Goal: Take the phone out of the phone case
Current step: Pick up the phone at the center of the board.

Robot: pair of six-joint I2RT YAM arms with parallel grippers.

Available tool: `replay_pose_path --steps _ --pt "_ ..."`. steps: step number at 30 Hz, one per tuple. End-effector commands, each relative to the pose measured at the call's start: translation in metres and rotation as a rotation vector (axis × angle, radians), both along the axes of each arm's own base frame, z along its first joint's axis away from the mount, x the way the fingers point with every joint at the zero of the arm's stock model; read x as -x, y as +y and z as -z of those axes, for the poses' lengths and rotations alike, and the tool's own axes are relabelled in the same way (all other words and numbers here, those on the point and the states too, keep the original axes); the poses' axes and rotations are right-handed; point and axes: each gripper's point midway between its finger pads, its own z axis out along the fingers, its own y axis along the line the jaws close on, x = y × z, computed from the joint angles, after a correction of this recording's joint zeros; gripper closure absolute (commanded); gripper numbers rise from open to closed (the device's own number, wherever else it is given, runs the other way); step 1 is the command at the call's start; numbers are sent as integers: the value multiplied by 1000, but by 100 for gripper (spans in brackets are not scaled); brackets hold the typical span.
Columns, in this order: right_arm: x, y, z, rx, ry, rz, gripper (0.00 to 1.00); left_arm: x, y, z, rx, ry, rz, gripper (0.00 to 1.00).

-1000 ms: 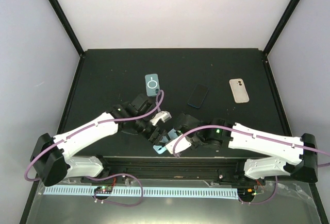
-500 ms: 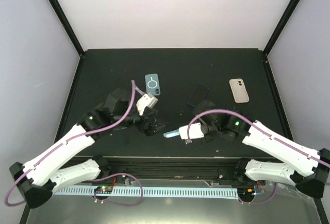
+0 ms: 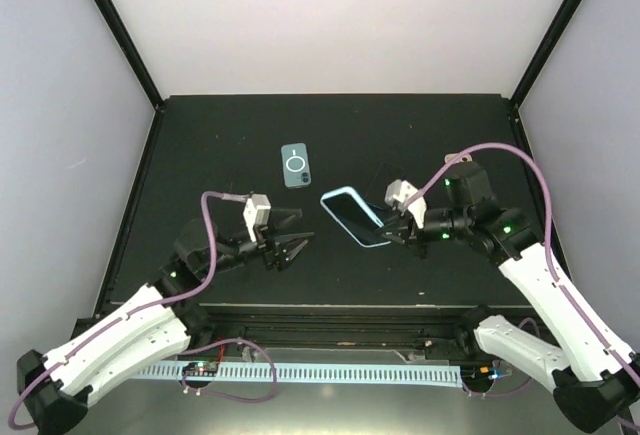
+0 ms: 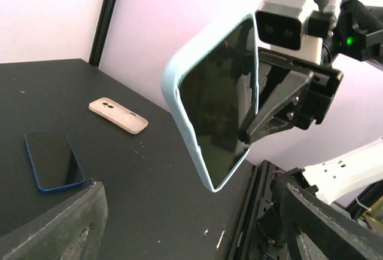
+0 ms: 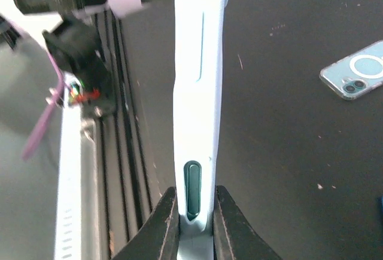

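One phone case (image 3: 352, 217) | pinched edgewise by right gripper (image 3: 398, 229) | left gripper (image 3: 296, 246) released, apart

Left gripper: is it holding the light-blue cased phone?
No, the left gripper is open and apart from the cased phone, which the right gripper clamps by its edge.

Bright, even light washes the white walls (image 3: 330, 25); the black table (image 3: 200, 135) shows little shadow. At the right wrist, the phone case (image 5: 209, 92) glares white, background blurred.
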Motion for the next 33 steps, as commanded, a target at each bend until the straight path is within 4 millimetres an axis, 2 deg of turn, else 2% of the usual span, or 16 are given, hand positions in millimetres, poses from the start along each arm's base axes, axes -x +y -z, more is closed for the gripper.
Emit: replay_pose_path --steps 1,6,10,13,17,25,27,30,33 --pt "5 7 -45 -268 182 -53 99 0 -22 -42 78 -51 102 21" --pt "7 8 -42 -323 285 -102 99 8 -47 -61 191 -26 234 17" --pt "10 8 -40 -368 317 -121 99 7 -64 -70 197 -31 261 19" --pt "10 7 -39 -390 328 -111 99 7 -69 -77 228 -47 276 29" --pt "10 7 -37 -408 344 -108 99 4 -77 -80 226 -33 295 48" --pt "3 9 -38 -427 413 -117 99 8 -85 -88 243 -44 354 70" --pt "1 9 -36 -425 415 -111 99 6 -89 -87 230 -42 359 80" --pt "-1 9 -34 -421 412 -97 99 7 -95 -86 215 -39 396 86" --pt "-5 9 -32 -411 397 -91 99 8 -101 -85 207 -33 436 87"
